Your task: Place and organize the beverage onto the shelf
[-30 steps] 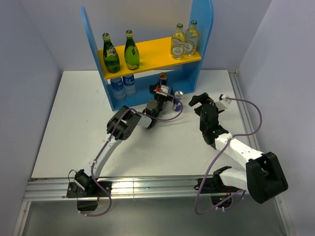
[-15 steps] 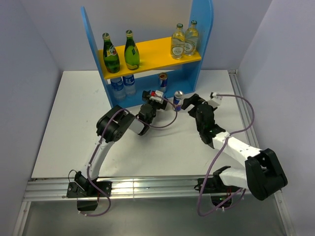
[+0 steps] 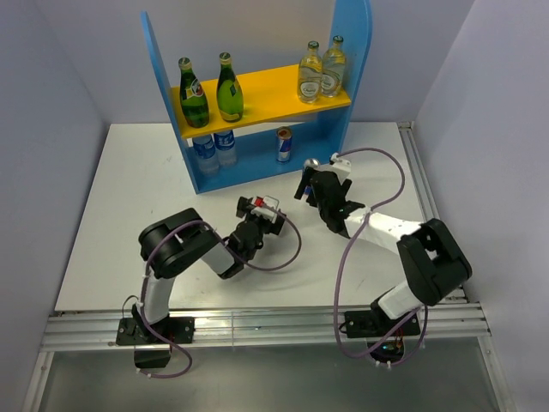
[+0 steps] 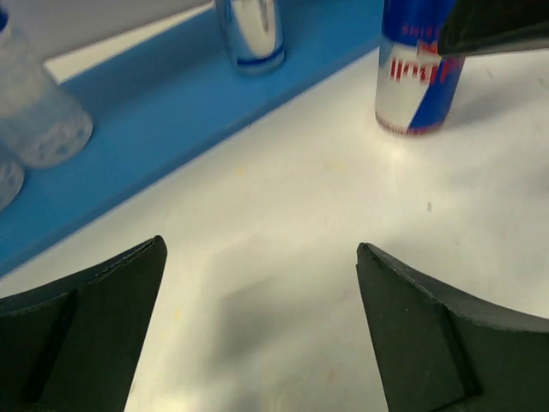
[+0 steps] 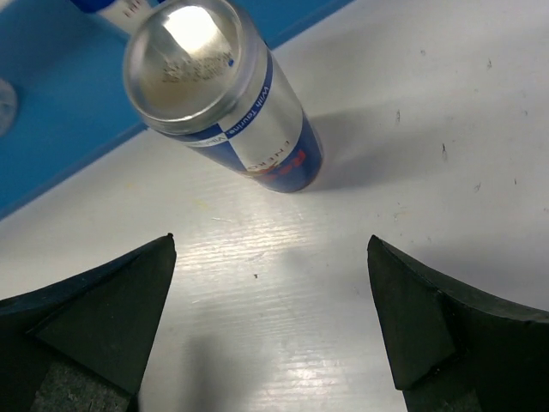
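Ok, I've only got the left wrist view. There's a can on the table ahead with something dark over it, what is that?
Observer: That's the right gripper. Its jaws are open, and the can stands just beyond them, not between them.
Operator: And higher up, out of my view?
Observer: The yellow board holds two green bottles at left and two clear bottles at right.
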